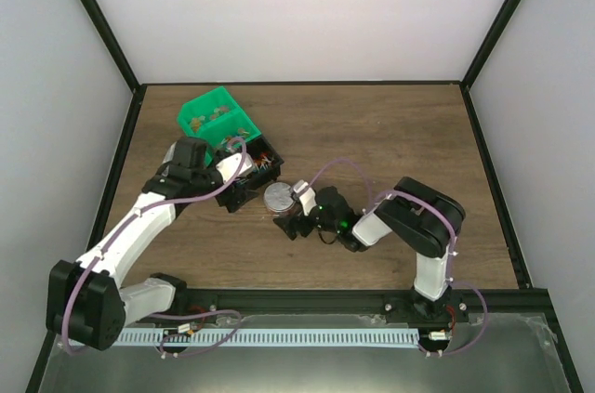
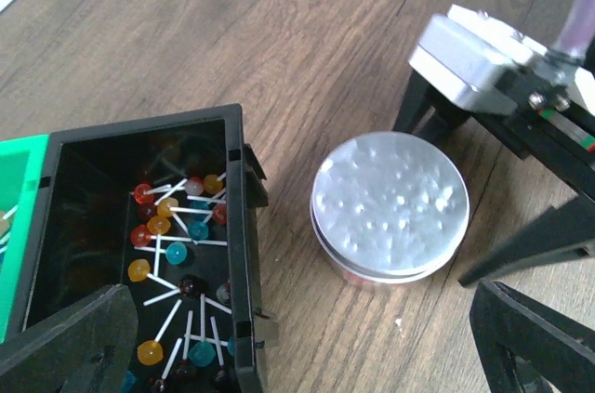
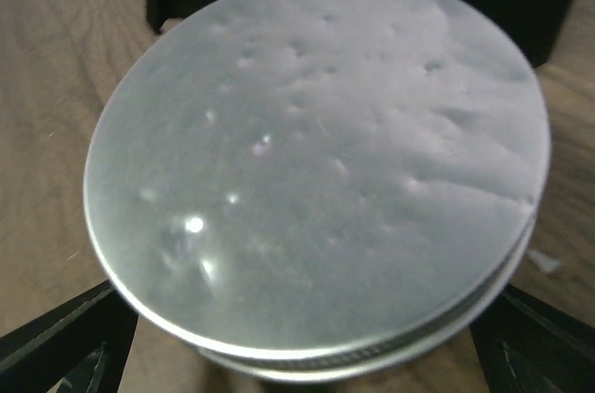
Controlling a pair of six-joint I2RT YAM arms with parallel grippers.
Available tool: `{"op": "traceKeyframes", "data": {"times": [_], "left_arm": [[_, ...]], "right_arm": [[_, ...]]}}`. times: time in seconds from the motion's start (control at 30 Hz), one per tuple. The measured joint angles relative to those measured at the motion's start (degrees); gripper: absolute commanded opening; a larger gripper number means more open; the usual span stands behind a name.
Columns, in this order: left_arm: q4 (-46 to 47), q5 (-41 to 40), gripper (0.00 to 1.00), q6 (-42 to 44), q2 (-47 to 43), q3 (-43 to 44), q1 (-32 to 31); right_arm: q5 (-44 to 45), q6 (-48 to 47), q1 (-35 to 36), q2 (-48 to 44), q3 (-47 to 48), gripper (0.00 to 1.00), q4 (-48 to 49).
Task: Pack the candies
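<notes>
At mid-table from above, the closed tin point(image 1: 278, 196) stands just right of the black bin point(image 1: 240, 196). The right gripper point(image 1: 290, 212) is at the tin and nearer to it than the left.

In the left wrist view, the left gripper point(image 2: 302, 319) hangs spread wide over the bin's right wall. The candies point(image 2: 177, 226) lie inside the bin, to the left of the tin.

In the right wrist view, the right jaws flank the tin, wide and gripping nothing. The lid probably has to come off first.

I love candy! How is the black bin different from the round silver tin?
The black bin is square-cornered and dark; the silver tin is round and shiny. The black bin is open, showing lollipops; the silver tin has its lid on. Both sit on the wooden table.
</notes>
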Motion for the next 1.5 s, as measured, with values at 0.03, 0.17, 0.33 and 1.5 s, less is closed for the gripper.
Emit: {"op": "traceKeyframes", "data": {"times": [0.03,0.17,0.33,1.5], "left_arm": [[0.00,-0.13,1.00,-0.48,-0.52,0.00,0.00],[-0.44,-0.50,1.00,-2.29,-2.47,0.00,0.00],[-0.98,-1.60,1.00,-4.52,-5.92,-0.44,0.04],[-13.99,-2.25,1.00,-25.14,13.53,30.67,11.34]], "right_arm": [[-0.33,0.00,0.48,-0.68,0.00,1.00,-1.22],[-2.62,-0.61,1.44,-3.45,0.00,1.00,-6.43],[-6.82,-2.62,1.44,-6.97,-0.26,1.00,-12.96],[-40.76,-11.52,-29.22,-25.29,30.08,1.00,-55.76]]}}
